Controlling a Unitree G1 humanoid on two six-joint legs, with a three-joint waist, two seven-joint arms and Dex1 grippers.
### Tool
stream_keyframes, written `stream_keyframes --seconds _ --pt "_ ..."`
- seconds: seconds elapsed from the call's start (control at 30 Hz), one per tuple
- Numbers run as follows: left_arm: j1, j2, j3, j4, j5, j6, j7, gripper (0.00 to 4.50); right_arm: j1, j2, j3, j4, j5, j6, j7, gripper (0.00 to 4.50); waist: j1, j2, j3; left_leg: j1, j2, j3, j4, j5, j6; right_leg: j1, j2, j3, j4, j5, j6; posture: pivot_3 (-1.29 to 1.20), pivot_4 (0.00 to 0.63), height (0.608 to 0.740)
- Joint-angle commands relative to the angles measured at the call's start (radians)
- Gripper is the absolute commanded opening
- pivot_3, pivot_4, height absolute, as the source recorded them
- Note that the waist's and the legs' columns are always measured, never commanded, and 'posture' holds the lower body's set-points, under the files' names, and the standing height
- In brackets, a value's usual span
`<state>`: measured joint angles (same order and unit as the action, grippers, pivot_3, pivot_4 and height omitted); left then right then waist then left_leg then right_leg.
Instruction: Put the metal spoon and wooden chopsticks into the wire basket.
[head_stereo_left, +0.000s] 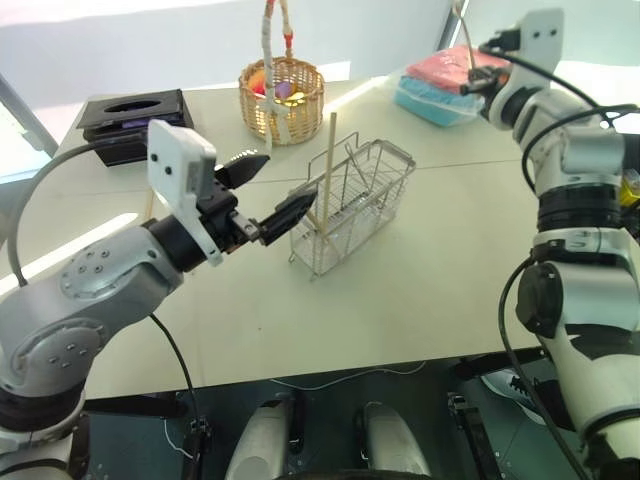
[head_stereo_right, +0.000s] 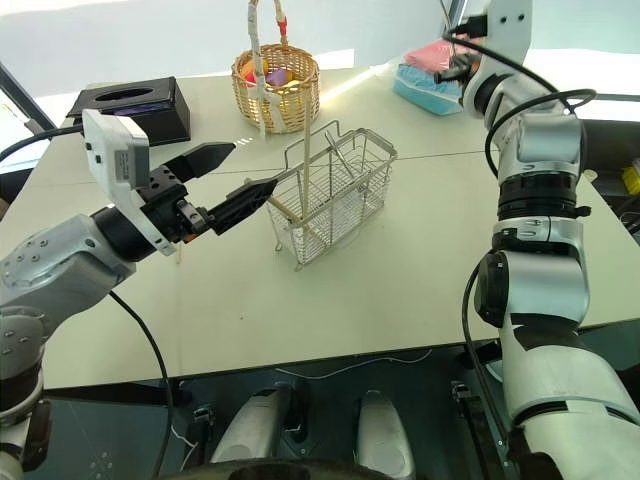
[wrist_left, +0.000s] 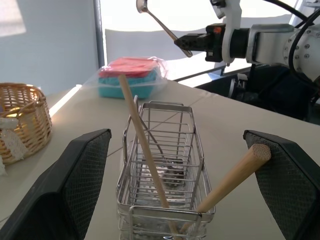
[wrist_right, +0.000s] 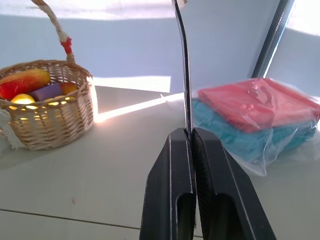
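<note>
Steel shows first: one spoon, its thin handle pinched between the closed black fingers of the right hand, the bowl rising above them. That hand hangs high over the far right part of the counter, with open air under it down to the surface. Just beyond it lies one plastic-wrapped stack of red and blue cloths, and off to its left one round wicker basket of coloured toys.

The left hand hovers with its two fingers spread wide, gripping nothing. Right ahead of it stands the single wire basket, near the counter's middle. Two chopsticks stand in the end of the basket nearest that hand: one rises nearly upright, well above the rim, the other leans out toward one finger, its tip just beside the pad. Behind the left hand, at the far left corner, sits one black box. The near stretch of counter is bare to its front edge.
</note>
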<state>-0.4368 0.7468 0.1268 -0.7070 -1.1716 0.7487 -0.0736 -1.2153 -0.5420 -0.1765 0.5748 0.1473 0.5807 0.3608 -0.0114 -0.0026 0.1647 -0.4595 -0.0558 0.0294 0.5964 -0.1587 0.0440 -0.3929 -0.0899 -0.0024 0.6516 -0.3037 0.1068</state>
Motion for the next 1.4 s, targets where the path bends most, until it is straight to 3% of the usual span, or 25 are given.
stream_keyframes --seconds 0.03,0.27,0.6,0.9,1.23,1.4 --pt "-0.025 -0.024 -0.012 0.013 0.047 -0.024 -0.047 4.5 0.013 -0.003 -0.04 -0.15 0.048 0.056 -0.008 0.06 0.0 0.0 0.0 0.0 0.0 0.0 0.0 0.0 0.0 0.0 0.0 0.0 0.0 0.0 0.0 0.0 0.15 0.74" --pt "-0.001 -0.071 -0.01 0.059 0.121 -0.033 -0.117 4.5 0.207 0.139 -0.138 -0.494 0.24 0.086 -0.01 0.06 0.0 0.0 0.0 0.0 0.0 0.0 0.0 0.001 0.002 0.0 0.0 0.0 0.002 0.0 0.0 0.0 0.15 0.74" --pt "0.0 -0.074 0.0 0.106 0.18 -0.017 -0.199 4.5 0.452 0.354 -0.112 -0.781 0.388 0.046 -0.062 0.06 -0.001 0.0 0.0 0.0 0.0 0.0 0.0 0.001 0.001 -0.001 0.0 0.0 0.003 0.0 0.001 0.0 0.15 0.74" --pt "-0.016 -0.068 0.038 0.123 0.176 -0.01 -0.225 4.5 0.549 0.43 -0.049 -0.808 0.413 -0.037 -0.048 0.06 -0.002 0.0 0.0 0.0 0.0 0.0 0.0 0.0 -0.001 -0.002 0.0 0.0 0.003 0.0 0.0 0.0 0.15 0.74" --pt "-0.066 -0.068 0.098 0.098 0.11 0.011 -0.209 4.5 0.616 0.416 0.003 -0.682 0.349 -0.21 0.027 0.06 -0.002 0.0 0.0 0.0 0.0 0.0 0.0 0.0 -0.001 -0.001 0.0 0.0 0.003 0.0 0.0 0.0 0.15 0.74" --pt "-0.064 -0.013 0.118 0.07 0.061 0.049 -0.223 4.5 0.627 0.413 0.01 -0.615 0.321 -0.286 0.044 0.06 -0.003 0.0 0.0 0.0 0.0 0.0 0.0 0.0 -0.002 -0.002 0.0 0.0 0.003 0.0 0.0 0.0 0.15 0.74"
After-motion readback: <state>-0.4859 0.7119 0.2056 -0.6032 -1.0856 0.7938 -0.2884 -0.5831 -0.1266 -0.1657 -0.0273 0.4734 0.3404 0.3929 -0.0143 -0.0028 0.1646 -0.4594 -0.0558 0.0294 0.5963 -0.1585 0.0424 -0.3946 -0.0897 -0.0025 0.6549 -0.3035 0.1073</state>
